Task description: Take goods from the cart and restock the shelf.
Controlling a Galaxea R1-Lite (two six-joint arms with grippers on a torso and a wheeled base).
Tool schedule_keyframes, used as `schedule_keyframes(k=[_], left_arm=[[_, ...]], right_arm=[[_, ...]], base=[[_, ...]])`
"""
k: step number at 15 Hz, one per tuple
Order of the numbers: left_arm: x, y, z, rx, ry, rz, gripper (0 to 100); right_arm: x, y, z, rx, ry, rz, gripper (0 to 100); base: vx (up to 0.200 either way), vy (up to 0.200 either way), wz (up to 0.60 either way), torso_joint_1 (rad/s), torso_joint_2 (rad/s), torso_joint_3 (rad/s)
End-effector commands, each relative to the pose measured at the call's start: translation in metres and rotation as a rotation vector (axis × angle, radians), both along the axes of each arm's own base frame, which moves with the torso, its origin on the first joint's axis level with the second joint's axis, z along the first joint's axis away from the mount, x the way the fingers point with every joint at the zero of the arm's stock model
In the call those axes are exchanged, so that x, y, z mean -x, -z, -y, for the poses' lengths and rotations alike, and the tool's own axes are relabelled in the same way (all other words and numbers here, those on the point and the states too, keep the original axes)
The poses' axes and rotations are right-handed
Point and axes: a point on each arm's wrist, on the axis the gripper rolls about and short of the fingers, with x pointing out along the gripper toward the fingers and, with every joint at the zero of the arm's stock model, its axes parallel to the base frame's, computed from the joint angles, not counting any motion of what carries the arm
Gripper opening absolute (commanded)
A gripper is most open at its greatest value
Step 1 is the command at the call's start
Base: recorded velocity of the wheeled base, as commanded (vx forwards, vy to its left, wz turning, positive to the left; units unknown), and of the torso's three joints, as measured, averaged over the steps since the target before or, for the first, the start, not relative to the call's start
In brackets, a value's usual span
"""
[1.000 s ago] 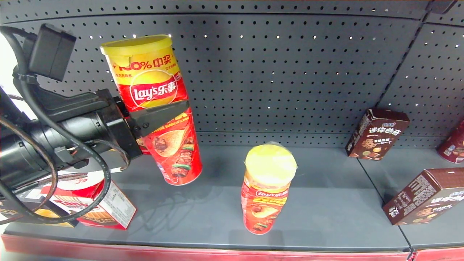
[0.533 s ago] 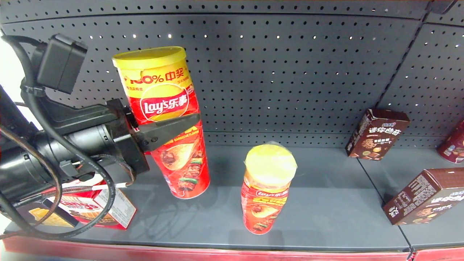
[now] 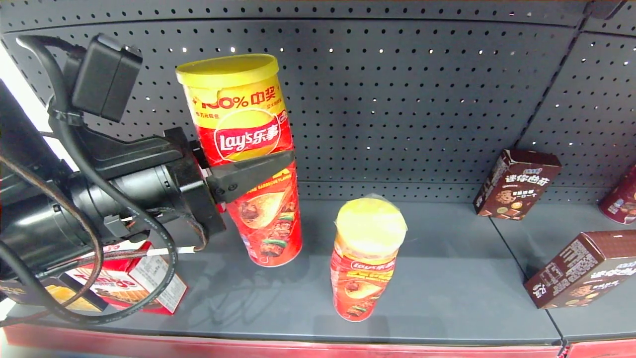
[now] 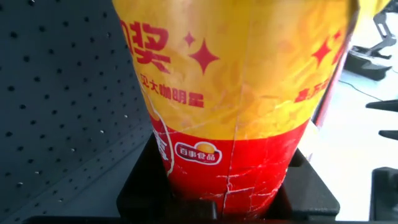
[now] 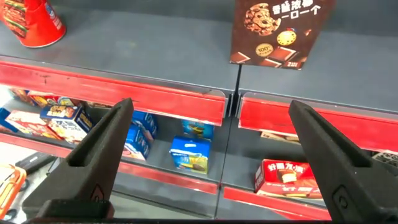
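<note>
Canister (image 3: pixel 238 114) of chips clenched mid-body in left claw (image 3: pixel 258 171), tilted, base close over the shelf (image 3: pixel 447 288). Best levelled upright before lowering, set down short of the standing canister (image 3: pixel 365 258) just past the claw's tip, released only once seated. Right claw (image 5: pixel 210 106) spread wide, empty.

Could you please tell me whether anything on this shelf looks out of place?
Yes: the red-and-white box at left lies flat, askew.
</note>
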Motion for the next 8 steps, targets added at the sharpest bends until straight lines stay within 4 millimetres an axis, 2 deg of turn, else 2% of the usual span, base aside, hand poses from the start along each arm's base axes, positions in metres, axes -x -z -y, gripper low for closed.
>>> schedule_keyframes(k=[1,5,6,8], left_arm=[[-0.001,-0.004,0.001,0.001,0.033,0.002,0],[0.000,0.005,0.000,-0.064,0.071,-0.112,0],[0.004,0.002,-0.003,-0.071,0.063,-0.137,0],[-0.001,-0.007,-0.005,-0.088,0.044,-0.143,0]], right_arm=[[0.000,0.000,0.000,0.001,0.000,-0.005,100],[0.000,0.000,0.000,0.001,0.000,-0.005,100],[0.000,0.000,0.000,0.001,-0.002,-0.005,100],[0.000,0.000,0.000,0.001,0.000,-0.005,100]], base=[[0.000,0.000,0.00,0.000,0.00,0.000],[0.000,0.000,0.00,0.000,0.00,0.000],[0.000,0.000,0.00,0.000,0.00,0.000],[0.000,0.000,0.00,0.000,0.00,0.000]])
